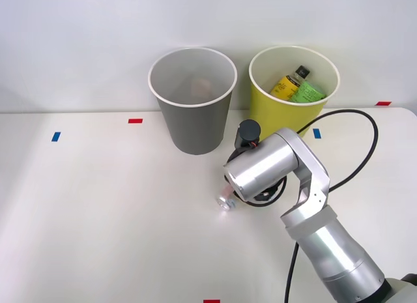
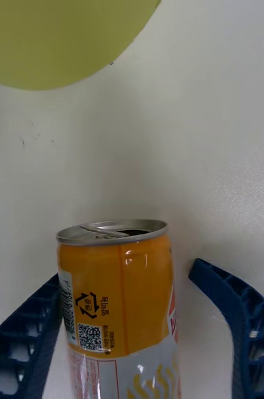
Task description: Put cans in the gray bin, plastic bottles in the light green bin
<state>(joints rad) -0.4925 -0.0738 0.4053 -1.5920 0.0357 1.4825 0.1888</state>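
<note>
Orange can (image 2: pixel 116 299) x1, seemingly between jaws | bottles (image 1: pixel 296 86) x2 | bins (image 1: pixel 192 101) x2

lab | white table (image 1: pixel 98 218) | tape marks (image 1: pixel 135 120) (red, blue)

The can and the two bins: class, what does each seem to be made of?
The can: likely thin metal; shiny silver rimmed top, glossy printed orange body. The gray bin and the light green bin: probably matte plastic or coated paper; smooth tapered walls, white rolled rims. The look leaves it open.
</note>
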